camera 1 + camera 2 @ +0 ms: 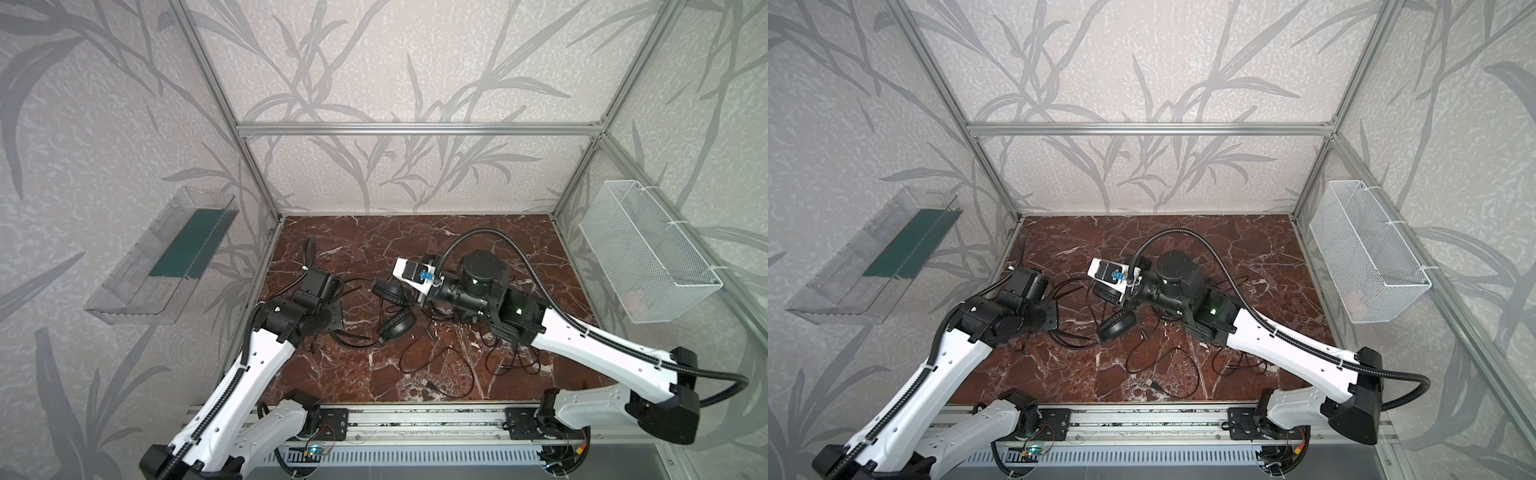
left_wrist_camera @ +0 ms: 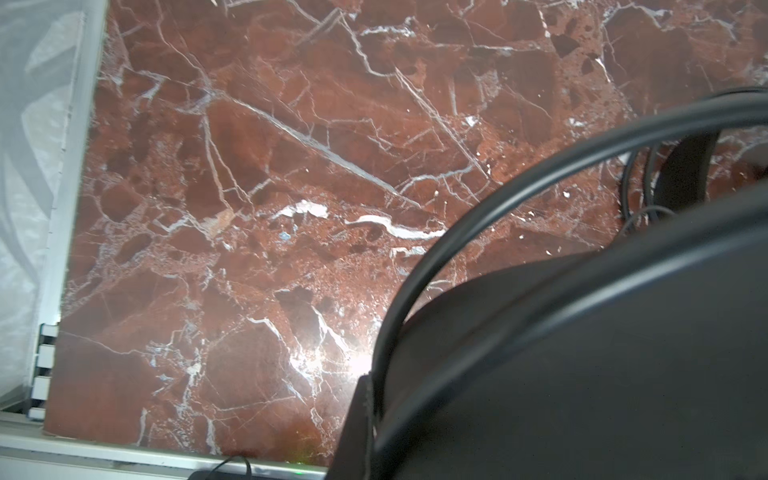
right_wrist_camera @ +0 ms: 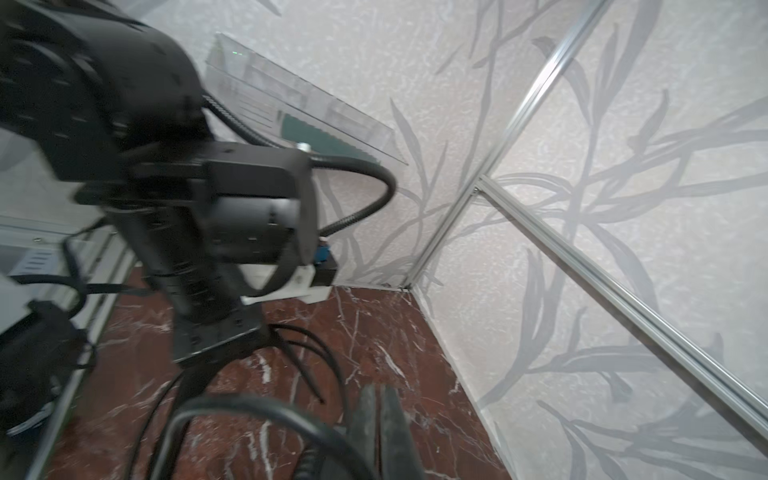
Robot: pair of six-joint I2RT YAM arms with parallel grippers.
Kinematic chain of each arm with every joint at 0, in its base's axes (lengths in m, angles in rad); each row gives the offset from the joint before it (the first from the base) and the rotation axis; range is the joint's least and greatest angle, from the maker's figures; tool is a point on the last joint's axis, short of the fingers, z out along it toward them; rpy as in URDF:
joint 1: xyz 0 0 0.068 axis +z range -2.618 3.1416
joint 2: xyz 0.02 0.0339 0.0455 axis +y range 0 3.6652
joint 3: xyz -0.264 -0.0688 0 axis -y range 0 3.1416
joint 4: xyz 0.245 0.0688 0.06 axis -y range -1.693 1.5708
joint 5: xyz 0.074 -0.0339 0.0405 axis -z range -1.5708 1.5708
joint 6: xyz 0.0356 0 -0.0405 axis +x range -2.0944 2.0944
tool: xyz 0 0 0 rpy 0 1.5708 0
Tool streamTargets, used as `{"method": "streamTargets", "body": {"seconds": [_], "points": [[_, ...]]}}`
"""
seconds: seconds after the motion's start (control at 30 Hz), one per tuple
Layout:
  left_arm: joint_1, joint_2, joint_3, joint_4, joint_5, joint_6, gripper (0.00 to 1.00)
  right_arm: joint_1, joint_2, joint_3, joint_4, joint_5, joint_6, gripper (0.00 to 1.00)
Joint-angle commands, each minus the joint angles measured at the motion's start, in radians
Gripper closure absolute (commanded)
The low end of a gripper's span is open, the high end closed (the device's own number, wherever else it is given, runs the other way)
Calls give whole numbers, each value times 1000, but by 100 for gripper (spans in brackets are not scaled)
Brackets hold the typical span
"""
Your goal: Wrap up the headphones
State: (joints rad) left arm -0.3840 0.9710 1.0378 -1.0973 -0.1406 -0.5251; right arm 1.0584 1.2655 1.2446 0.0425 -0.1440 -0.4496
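Note:
The black headphones lie mid-table in both top views, with one round earcup (image 1: 397, 326) (image 1: 1116, 326) nearer the front and another (image 1: 386, 291) partly under the right wrist. Their thin cable (image 1: 440, 370) trails in loose loops toward the front. My left gripper (image 1: 334, 309) (image 2: 370, 386) is shut on the headphones at the thin wire headband (image 2: 478, 208), with a black padded part filling the left wrist view beside it. My right gripper (image 3: 380, 411) is shut, its fingers pressed together high over the table next to a headband arc (image 3: 249, 409). Whether cable is pinched there I cannot tell.
A clear plastic bin (image 1: 166, 257) hangs on the left wall and a white mesh basket (image 1: 648, 253) on the right wall. Ribbed conduit hose (image 1: 519, 257) arches over the right arm. An aluminium rail (image 1: 415, 419) runs along the table's front edge.

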Motion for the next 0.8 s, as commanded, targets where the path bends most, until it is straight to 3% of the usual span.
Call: {"method": "streamTargets", "body": {"seconds": [0.0,0.2,0.33,0.6,0.77], "points": [[15,5,59,-9,-47,-23,100,27,-84,-24,-139,-61,52,100],[45,19,67,-4,-31,-7,100,76,-167,-44,-370,-29,98,100],[53,23,68,1,-27,-3,100,80,-195,-58,-420,-25,153,100],[53,29,65,20,-34,6,100,202,-62,18,-435,-102,237,100],[53,12,65,30,-48,7,100,261,29,94,-501,-13,237,100]]}}
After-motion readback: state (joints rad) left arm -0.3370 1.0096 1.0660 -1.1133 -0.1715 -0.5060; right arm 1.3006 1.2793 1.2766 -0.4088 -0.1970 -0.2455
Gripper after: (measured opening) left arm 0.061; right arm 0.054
